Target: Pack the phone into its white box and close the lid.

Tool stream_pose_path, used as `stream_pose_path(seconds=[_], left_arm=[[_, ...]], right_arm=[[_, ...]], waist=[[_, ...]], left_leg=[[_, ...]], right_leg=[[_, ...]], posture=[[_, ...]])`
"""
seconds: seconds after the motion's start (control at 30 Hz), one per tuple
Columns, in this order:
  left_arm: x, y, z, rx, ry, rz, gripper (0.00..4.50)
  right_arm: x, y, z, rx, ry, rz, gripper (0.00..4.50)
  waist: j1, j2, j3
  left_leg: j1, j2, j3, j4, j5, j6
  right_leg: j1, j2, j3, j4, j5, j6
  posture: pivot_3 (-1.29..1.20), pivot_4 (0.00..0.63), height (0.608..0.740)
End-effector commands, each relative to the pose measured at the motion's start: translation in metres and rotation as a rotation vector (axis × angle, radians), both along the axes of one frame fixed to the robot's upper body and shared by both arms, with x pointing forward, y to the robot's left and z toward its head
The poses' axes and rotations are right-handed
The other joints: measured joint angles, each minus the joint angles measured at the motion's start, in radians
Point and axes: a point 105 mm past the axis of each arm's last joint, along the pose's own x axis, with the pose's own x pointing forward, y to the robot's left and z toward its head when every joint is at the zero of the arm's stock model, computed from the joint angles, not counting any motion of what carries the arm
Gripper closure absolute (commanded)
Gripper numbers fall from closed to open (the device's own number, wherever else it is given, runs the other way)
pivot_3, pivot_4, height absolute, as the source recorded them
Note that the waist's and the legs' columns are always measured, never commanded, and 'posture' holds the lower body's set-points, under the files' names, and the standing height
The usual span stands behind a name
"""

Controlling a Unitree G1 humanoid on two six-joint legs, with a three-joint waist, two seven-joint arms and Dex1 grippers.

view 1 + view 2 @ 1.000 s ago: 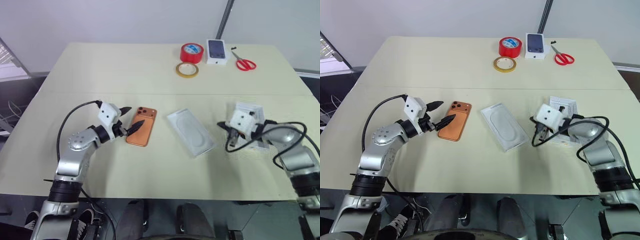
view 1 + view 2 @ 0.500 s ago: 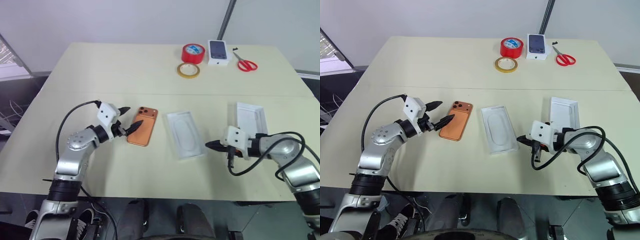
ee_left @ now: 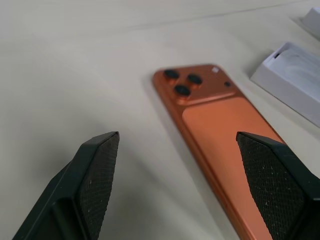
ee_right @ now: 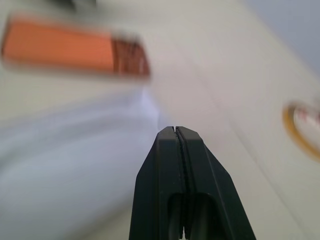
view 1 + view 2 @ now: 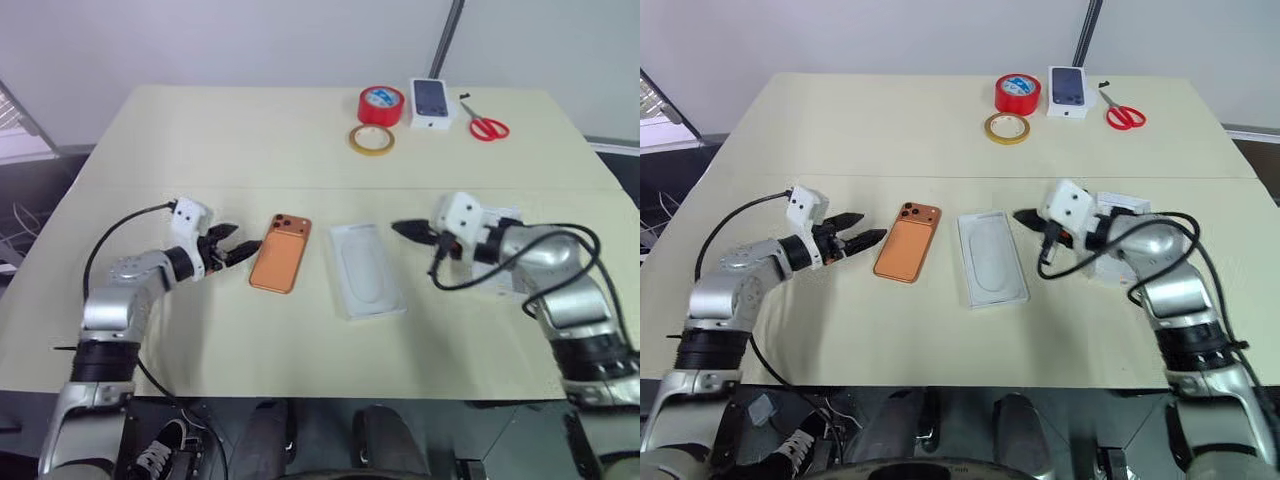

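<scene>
The copper-orange phone (image 5: 280,254) lies camera-side up on the cream table (image 5: 200,140), its lenses (image 3: 182,84) at the far end. Just to its left my left gripper (image 5: 234,245) is open and empty, pointing at the phone without touching it; its fingers (image 3: 95,180) frame the phone. My right gripper (image 5: 398,227) is shut and empty, hovering by the far right corner of a shallow white box half with an oval recess. A shallow white tray (image 5: 1122,204) peeks out behind my right arm; I cannot tell whether it is the white box or the lid.
At the table's far edge stand a red tape roll (image 5: 383,103), a yellow tape ring (image 5: 372,139), a small white carton (image 5: 431,102) with a phone picture and red scissors (image 5: 487,127). Bare tabletop stretches to the left and along the near edge.
My right gripper swung off the white tray, passed the box half's near right corner and rose to its far right corner. The box half turned from slanted to straight. My left gripper drew back left from the phone.
</scene>
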Motion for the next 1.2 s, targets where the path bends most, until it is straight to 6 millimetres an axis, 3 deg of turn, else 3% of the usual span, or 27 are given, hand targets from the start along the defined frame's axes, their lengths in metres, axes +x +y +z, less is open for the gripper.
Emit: stream_pose_path(seconds=[0.03, 0.2, 0.27, 0.43, 0.73, 1.07, 1.2], left_arm=[[-0.002, 0.006, 0.000, -0.117, 0.146, -0.011, 0.56], [-0.008, 0.000, 0.004, -0.284, 0.320, -0.053, 0.56], [-0.011, -0.003, 0.005, -0.307, 0.354, -0.079, 0.56], [-0.021, -0.009, -0.014, -0.214, 0.541, -0.097, 0.56], [-0.013, -0.020, -0.020, -0.177, 0.573, -0.107, 0.56], [-0.019, -0.056, -0.021, -0.267, 0.680, -0.210, 0.56], [-0.015, -0.055, -0.020, -0.282, 0.684, -0.192, 0.56]], right_arm=[[-0.003, 0.042, -0.005, -0.006, -0.023, 0.066, 4.45], [-0.016, 0.088, -0.023, -0.022, 0.001, 0.164, 4.45], [-0.012, 0.094, -0.028, -0.043, 0.011, 0.159, 4.45], [-0.007, 0.112, -0.059, -0.212, 0.101, 0.171, 4.45], [0.011, 0.120, -0.072, -0.353, 0.093, 0.118, 4.45], [0.006, 0.125, -0.075, -0.348, 0.088, 0.148, 4.45], [0.006, 0.123, -0.074, -0.338, 0.098, 0.139, 4.45]], waist=[[-0.002, 0.000, 0.000], [-0.002, 0.000, 0.000], [-0.003, 0.000, 0.000], [-0.003, -0.001, -0.001], [0.002, -0.001, -0.001], [0.002, -0.001, -0.003], [0.002, -0.001, -0.003]], left_leg=[[0.000, 0.000, 0.000, 0.000, 0.000, 0.000], [0.000, 0.000, 0.000, 0.002, 0.000, 0.000], [0.000, -0.001, 0.000, 0.002, 0.000, 0.000], [0.001, 0.000, 0.000, 0.002, 0.000, 0.000], [0.001, -0.001, 0.000, 0.002, 0.001, -0.002], [0.002, -0.001, 0.000, 0.002, 0.002, -0.002], [0.002, -0.001, 0.000, 0.003, 0.002, -0.002]], right_leg=[[0.000, 0.000, 0.000, 0.000, 0.000, 0.000], [-0.001, 0.003, -0.001, 0.003, 0.000, 0.000], [-0.001, 0.003, -0.001, 0.003, 0.000, 0.001], [-0.001, 0.004, -0.001, 0.004, 0.000, 0.001], [-0.001, 0.004, 0.000, 0.005, 0.000, 0.001], [0.000, 0.004, 0.000, 0.007, 0.000, 0.001], [0.000, 0.004, 0.000, 0.007, 0.000, 0.001]], posture=[[0.00, 0.150, 0.728], [0.00, 0.150, 0.728], [0.00, 0.150, 0.728], [0.00, 0.150, 0.728], [0.00, 0.150, 0.728], [0.00, 0.150, 0.728], [0.00, 0.150, 0.728]])
